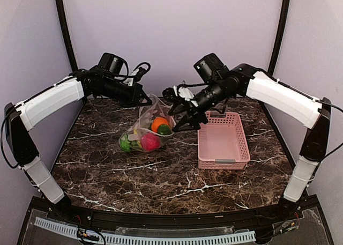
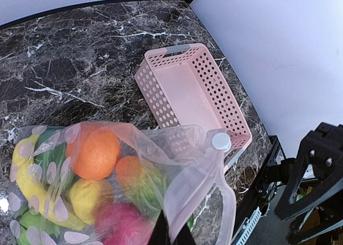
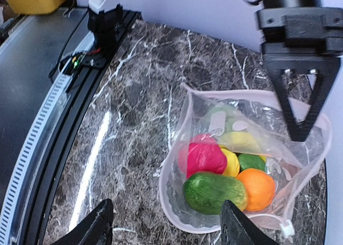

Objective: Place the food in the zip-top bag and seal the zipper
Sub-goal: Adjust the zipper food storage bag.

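One zip-top bag [image 1: 140,119] lies on the dark marble table [image 1: 107,170], left of the one pink basket [image 1: 222,143], close by but not touching it. All the food I can see sits inside the bag. Through my left wrist camera I count six pieces for sure: one orange [image 2: 96,153], one orange-green mango [image 2: 134,175], one lemon [image 2: 91,197], one banana [image 2: 24,172], one red-pink fruit [image 2: 120,223] and one green piece at the bottom corner [image 2: 35,231]. More green shows behind the printed dots; whether that is one piece or two, I cannot tell. From my right wrist the striped melon [image 3: 214,191] lies in front, touching the orange.

My left gripper [image 2: 171,231] is pinched tight on the bag's upper edge, holding that side lifted off the table. My right gripper [image 3: 167,218] is spread wide with nothing between the fingers, hanging above the table on the basket side of the bag and facing its mouth. The zipper [image 2: 190,183] is unsealed — the mouth gapes toward my right wrist camera.

In the way: my left fingers come down over the far rim of the mouth, and the loose film folds across the fruit there — the dots hide parts of it too.
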`<state>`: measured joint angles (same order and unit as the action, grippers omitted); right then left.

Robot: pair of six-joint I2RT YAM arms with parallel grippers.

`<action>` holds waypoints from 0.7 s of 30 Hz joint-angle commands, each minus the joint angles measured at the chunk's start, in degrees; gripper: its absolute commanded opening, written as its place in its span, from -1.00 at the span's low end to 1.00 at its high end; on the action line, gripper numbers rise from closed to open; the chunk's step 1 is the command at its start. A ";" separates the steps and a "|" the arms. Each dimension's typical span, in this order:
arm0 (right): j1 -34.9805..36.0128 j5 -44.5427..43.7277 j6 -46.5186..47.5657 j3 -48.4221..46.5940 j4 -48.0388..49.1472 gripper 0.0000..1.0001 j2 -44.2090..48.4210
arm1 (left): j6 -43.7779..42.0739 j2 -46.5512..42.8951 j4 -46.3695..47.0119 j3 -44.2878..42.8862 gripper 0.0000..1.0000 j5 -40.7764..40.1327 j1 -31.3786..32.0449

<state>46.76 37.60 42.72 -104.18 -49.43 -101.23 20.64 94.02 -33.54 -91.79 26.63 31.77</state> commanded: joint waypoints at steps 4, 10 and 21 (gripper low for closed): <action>4.62 -13.21 8.51 2.67 -2.41 0.32 -1.25 | -0.43 -1.73 0.01 -0.50 -0.99 0.27 0.18; 6.72 -19.53 11.23 1.10 -1.96 0.29 -4.47 | -0.41 -2.16 -0.36 -0.24 -0.99 0.19 0.21; 9.56 -29.20 13.83 -0.78 -0.12 -0.77 -7.19 | -0.57 -3.33 -0.55 0.88 -0.99 -0.11 0.21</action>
<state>55.57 12.51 55.68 -102.28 -50.70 -108.16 20.67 94.00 -33.54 -91.77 26.61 31.77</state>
